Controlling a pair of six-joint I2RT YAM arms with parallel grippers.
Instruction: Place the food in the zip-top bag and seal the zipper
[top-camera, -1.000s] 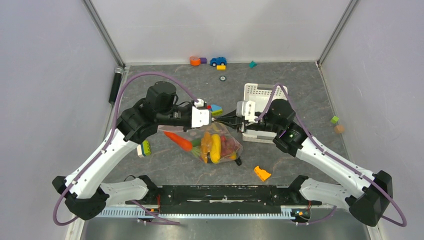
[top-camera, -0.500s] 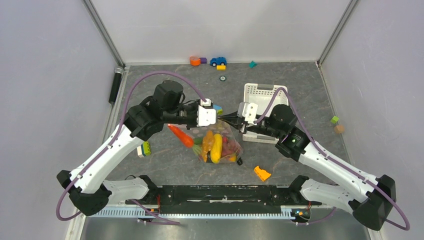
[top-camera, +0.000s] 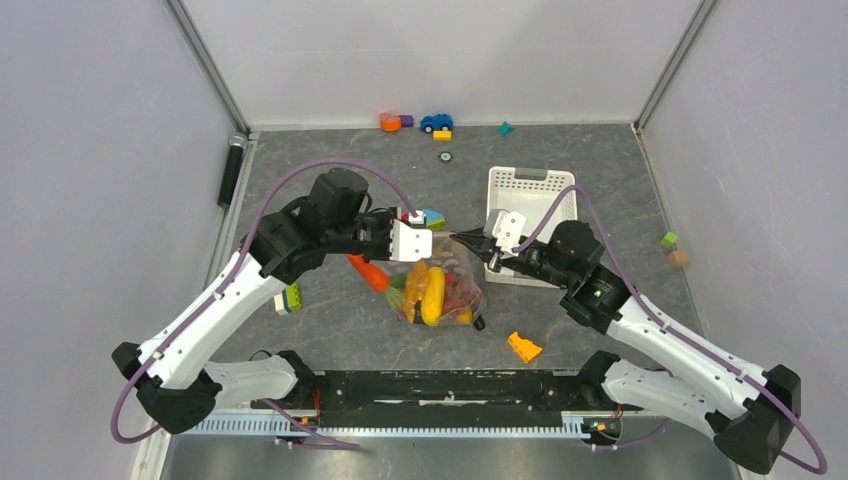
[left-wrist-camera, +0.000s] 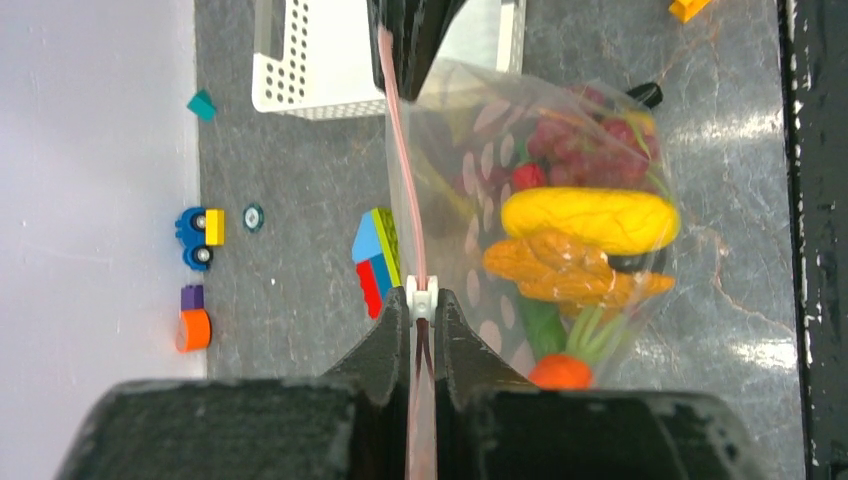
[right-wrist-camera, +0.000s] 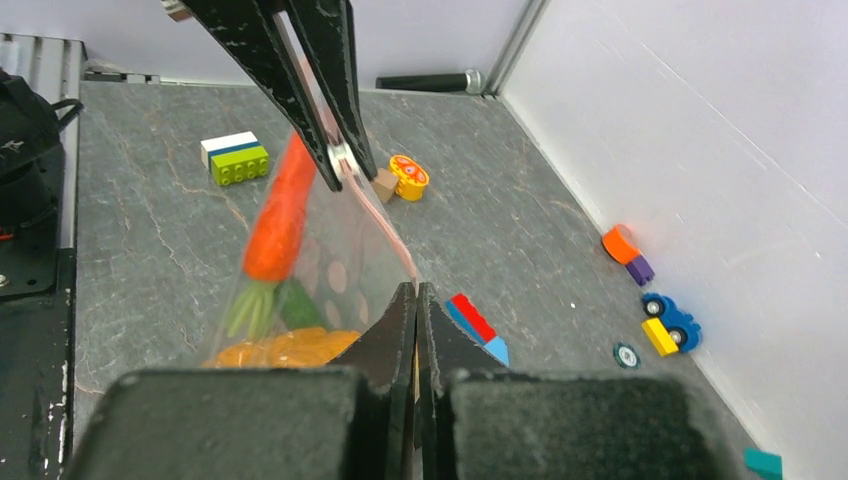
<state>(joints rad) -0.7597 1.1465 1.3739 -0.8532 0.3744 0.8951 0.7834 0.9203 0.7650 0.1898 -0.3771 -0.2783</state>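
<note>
The clear dotted zip-top bag (top-camera: 445, 290) hangs between my two grippers, with its pink zipper (left-wrist-camera: 404, 180) stretched taut from one to the other. Inside lies the food: a yellow piece (left-wrist-camera: 590, 220), an orange one (left-wrist-camera: 560, 270), dark red grapes (left-wrist-camera: 590, 140) and a carrot (right-wrist-camera: 282, 210) reaching toward the left. My left gripper (left-wrist-camera: 423, 302) is shut on the zipper just behind its white slider (left-wrist-camera: 423, 292). At the other end my right gripper (right-wrist-camera: 416, 292) is shut on the zipper edge. In the top view the left gripper (top-camera: 433, 238) and right gripper (top-camera: 458, 237) almost face each other.
A white lattice basket (top-camera: 530, 200) stands behind the right gripper. A blue, red and green brick (top-camera: 432, 216) lies just behind the bag, a green and white brick (top-camera: 290, 297) to its left, an orange wedge (top-camera: 523, 346) in front. Small toys (top-camera: 436, 122) line the back wall.
The right arm has drawn back to the right, and the span of zipper between the grippers has lengthened. The left gripper sank slightly, and the bag's carrot end moved with it.
</note>
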